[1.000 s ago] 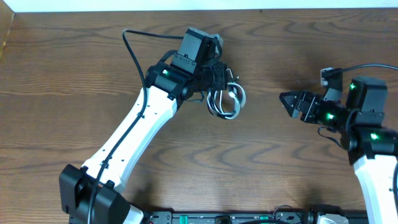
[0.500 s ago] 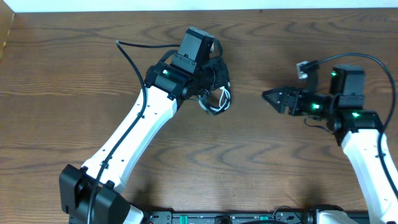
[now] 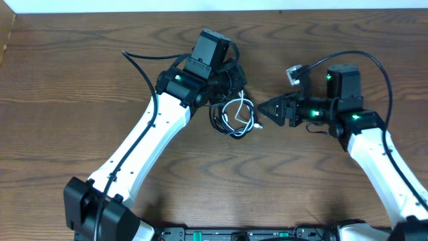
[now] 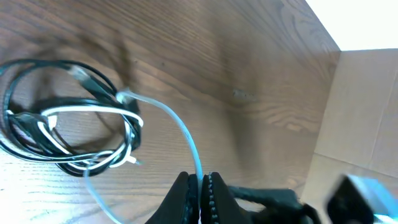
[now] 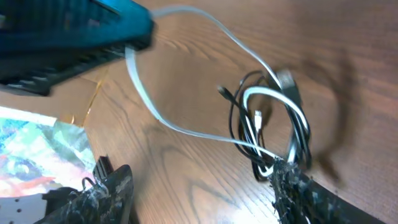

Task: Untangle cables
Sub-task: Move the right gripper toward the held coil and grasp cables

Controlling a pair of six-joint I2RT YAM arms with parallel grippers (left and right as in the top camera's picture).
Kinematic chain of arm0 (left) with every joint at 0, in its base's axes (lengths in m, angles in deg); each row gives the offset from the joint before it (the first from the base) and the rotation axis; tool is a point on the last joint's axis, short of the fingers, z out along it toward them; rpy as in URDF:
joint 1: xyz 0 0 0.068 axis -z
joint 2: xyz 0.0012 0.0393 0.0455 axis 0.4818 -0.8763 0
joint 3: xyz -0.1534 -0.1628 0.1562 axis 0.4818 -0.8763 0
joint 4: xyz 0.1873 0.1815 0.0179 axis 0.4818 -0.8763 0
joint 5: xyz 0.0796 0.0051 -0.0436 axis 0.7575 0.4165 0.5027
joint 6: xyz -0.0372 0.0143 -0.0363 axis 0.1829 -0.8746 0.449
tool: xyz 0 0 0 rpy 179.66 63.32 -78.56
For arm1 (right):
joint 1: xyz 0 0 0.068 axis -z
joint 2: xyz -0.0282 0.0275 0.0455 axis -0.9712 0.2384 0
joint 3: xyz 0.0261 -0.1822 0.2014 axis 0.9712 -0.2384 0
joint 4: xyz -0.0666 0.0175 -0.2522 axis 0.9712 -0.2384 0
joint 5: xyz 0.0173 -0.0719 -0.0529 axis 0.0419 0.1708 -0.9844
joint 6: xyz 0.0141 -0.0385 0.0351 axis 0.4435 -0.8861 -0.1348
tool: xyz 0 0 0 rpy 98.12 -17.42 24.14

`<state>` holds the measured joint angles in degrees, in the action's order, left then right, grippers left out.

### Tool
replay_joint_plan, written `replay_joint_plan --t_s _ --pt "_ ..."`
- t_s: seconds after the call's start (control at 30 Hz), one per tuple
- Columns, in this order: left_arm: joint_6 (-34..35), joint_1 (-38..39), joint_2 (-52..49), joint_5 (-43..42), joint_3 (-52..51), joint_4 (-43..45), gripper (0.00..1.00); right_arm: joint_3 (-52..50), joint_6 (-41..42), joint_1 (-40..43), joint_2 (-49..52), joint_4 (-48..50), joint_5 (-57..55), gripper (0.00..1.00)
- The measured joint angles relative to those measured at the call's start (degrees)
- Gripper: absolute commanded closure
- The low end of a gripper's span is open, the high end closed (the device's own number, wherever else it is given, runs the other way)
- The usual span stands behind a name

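Observation:
The black cable (image 3: 219, 122) and the white cable (image 3: 242, 110) hang in one tangled coil above the wooden table, just below my left gripper (image 3: 234, 84). In the left wrist view the left gripper (image 4: 200, 188) is shut on a strand of the white cable (image 4: 180, 130), which runs down to the coil (image 4: 68, 134). My right gripper (image 3: 262, 111) points left, its tips right beside the coil. In the right wrist view the right gripper (image 5: 199, 190) is wide open, one finger close to the coil's edge (image 5: 273, 124). The white strand (image 5: 186, 130) rises to the left gripper (image 5: 74, 37).
The table's back edge and a pale wall (image 3: 200, 5) run along the top. The left arm's thick black wire (image 3: 144, 63) arcs over the table at the left. The right arm's wire (image 3: 374, 63) loops above its wrist.
My right arm has swung left, up to the coil. The coil has dropped a little lower and spread, with a white strand drawn out. The left gripper has hardly moved.

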<state>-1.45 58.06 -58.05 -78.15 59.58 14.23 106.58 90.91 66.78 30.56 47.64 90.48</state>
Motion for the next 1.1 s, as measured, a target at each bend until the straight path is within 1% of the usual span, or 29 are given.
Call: replay_joint_plan --t_s 0.1,0.27,0.43,0.57,0.73,0.8,0.9,1.1 --pt "-0.9 0.0 0.02 -1.55 -0.02 1.86 0.93 0.0 0.5 -0.68 2.34 0.15 -1.25 0.36" --pt "-9.7 0.0 0.04 -9.86 -0.07 9.11 0.92 0.0 4.26 -0.83 5.38 0.83 -5.14 0.34" --pt "-18.32 0.04 0.76 -16.52 -0.07 9.2 0.92 0.0 6.51 -0.83 7.23 2.21 -7.28 0.35" --pt "-22.97 0.04 2.36 -20.59 -0.07 9.09 0.93 0.0 8.22 -0.83 7.48 2.36 -9.68 0.37" --pt "-25.75 0.04 4.13 -22.91 -0.07 8.57 0.93 0.02 8.94 -0.83 7.45 1.38 -11.56 0.37" --pt "-26.16 0.04 4.33 -23.47 -0.07 6.88 0.93 0.02 9.11 -0.83 7.48 -0.44 -13.42 0.41" --pt "-26.38 0.04 4.33 -23.76 -0.07 4.94 0.93 0.02 8.96 -0.83 7.48 -2.47 -16.37 0.44" --pt "-26.97 0.04 4.33 -23.87 -0.07 4.76 0.93 0.02 8.13 -0.87 7.48 -0.92 -19.15 0.56"
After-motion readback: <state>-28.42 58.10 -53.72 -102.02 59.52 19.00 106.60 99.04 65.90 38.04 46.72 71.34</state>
